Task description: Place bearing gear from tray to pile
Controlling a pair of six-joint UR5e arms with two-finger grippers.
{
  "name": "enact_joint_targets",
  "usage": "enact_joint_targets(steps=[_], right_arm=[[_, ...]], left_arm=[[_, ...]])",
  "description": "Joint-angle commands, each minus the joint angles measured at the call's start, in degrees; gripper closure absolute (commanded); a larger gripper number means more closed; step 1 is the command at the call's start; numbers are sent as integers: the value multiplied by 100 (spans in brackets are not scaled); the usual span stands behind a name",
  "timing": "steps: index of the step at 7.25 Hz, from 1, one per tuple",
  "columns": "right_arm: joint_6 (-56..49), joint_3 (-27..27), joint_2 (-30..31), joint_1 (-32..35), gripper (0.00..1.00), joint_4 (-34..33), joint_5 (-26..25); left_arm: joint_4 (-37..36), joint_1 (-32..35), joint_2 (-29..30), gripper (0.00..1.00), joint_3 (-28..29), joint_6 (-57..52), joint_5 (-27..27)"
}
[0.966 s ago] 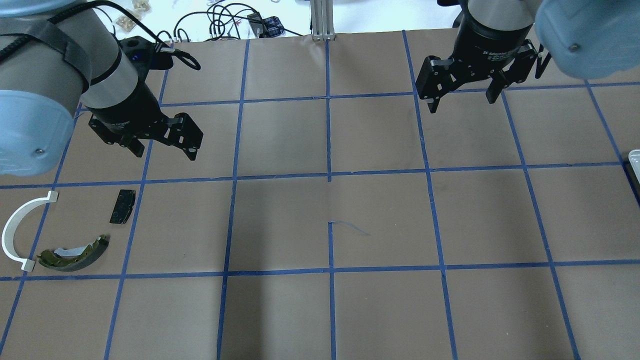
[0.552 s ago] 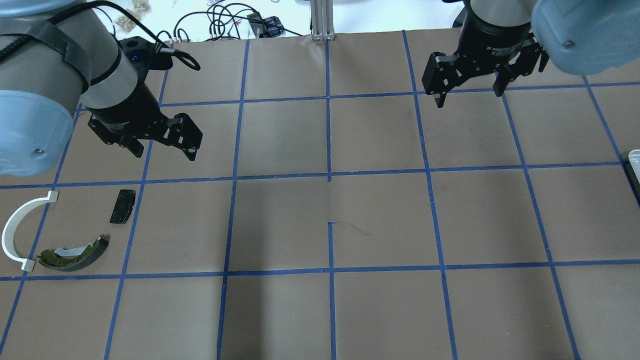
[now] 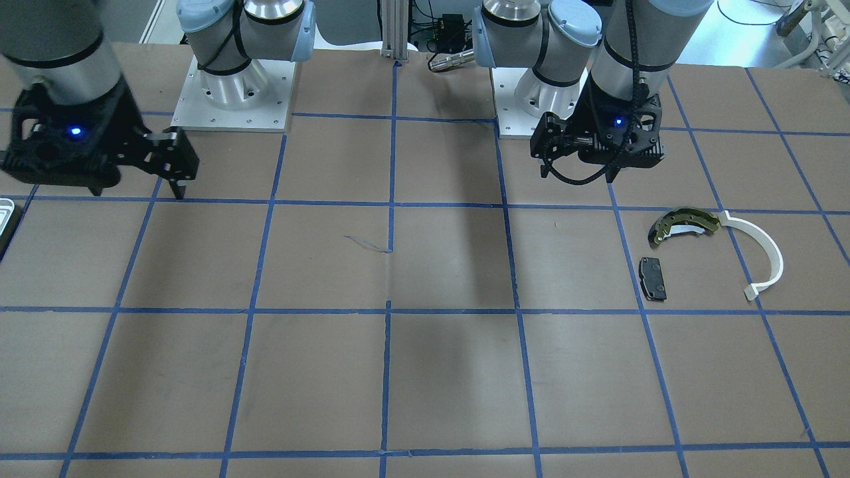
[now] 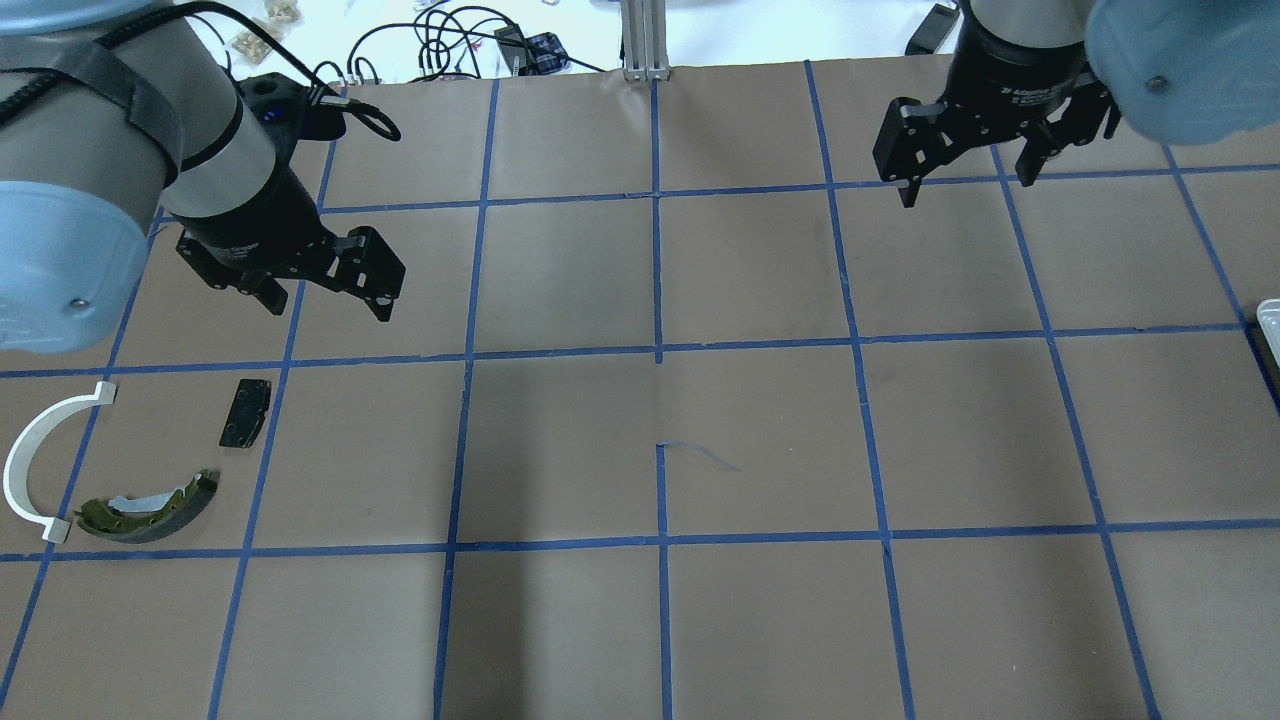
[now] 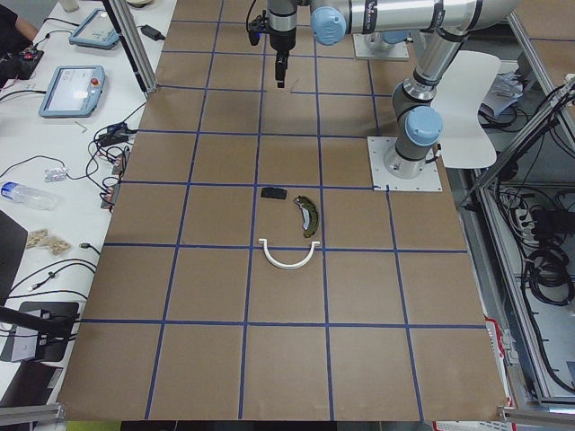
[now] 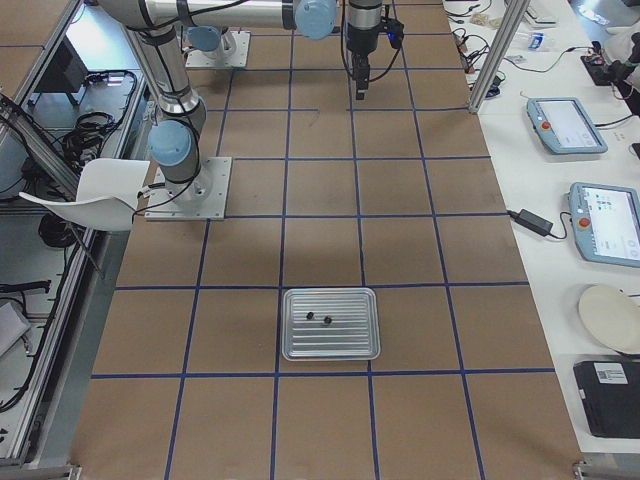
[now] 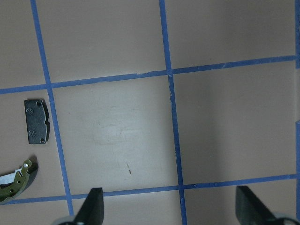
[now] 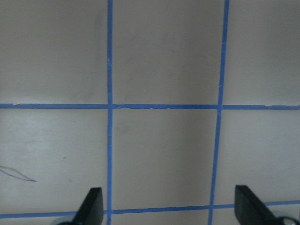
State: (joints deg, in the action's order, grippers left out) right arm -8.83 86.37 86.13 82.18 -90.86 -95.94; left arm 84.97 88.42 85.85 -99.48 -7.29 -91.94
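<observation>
Two tiny black round bearing gears (image 6: 309, 317) lie in the silver tray (image 6: 355, 340) in the exterior right view. Only a sliver of the tray shows at the right edge of the overhead view (image 4: 1270, 315). The pile lies at the table's left: an olive-gold brake shoe (image 4: 150, 508), a white arc strip (image 4: 25, 465) and a flat black pad (image 4: 245, 412). My left gripper (image 4: 328, 308) hangs open and empty, to the right of the pile. My right gripper (image 4: 968, 190) is open and empty, high over the far right squares, well away from the tray.
Brown paper with a blue tape grid (image 4: 658, 350) covers the table. Cables (image 4: 450, 45) and an aluminium post (image 4: 645, 40) sit past the far edge. Both arm bases (image 3: 232, 93) stand on the robot's side. A blue pen mark (image 4: 700, 455) is near the centre.
My right gripper has moved right and farther from the robot in the overhead view, still open. The left arm and the pile have not moved.
</observation>
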Motion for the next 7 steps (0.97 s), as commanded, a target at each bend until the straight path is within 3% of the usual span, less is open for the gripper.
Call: enact_joint_targets(steps=[1, 3, 4, 7], right_arm=[[-1788, 161, -70, -1671, 0, -54, -55], [-2323, 371, -410, -3254, 0, -220, -21], [-3239, 442, -883, -3696, 0, -770, -30], [-3940, 530, -2026, -4402, 0, -2518, 22]], left_arm=[[10, 0, 2, 0, -10, 0, 0], [-16, 0, -7, 0, -37, 0, -8], [-7, 0, -7, 0, -37, 0, -8], [2, 0, -7, 0, -37, 0, -17]])
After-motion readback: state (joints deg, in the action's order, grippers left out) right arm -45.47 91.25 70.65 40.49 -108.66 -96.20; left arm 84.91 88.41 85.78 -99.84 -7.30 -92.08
